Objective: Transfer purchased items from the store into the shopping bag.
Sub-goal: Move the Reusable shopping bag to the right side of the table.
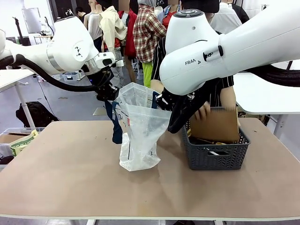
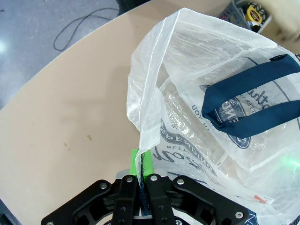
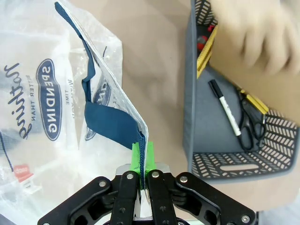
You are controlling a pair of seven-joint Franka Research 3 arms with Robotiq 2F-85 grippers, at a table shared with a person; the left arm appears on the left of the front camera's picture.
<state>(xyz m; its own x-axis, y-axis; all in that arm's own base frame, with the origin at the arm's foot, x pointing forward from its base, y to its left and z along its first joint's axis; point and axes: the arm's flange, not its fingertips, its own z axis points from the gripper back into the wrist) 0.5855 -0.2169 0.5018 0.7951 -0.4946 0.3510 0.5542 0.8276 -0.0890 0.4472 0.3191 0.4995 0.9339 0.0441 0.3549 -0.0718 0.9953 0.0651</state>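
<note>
Front view: left gripper (image 1: 112,96) and right gripper (image 3: 143,152), jaws clamped on opposite rim edges, are holding the shopping bag (image 1: 140,131) open on the bench (image 1: 70,168) beside the lattice basket (image 1: 215,157).

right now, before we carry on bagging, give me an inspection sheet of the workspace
surface: tan table, a few small marks
job's things: shopping bag standing on the table, mouth held open; grey basket beside it holds a marker, scissors, yellow items and a red item; a person's hand rests on a tan card standing in it
clutter: nothing seen
grippers: left gripper and right gripper each shut on the bag's rim
cables: black cable on the floor
surroundings: hanging clothes, white side tables
</note>
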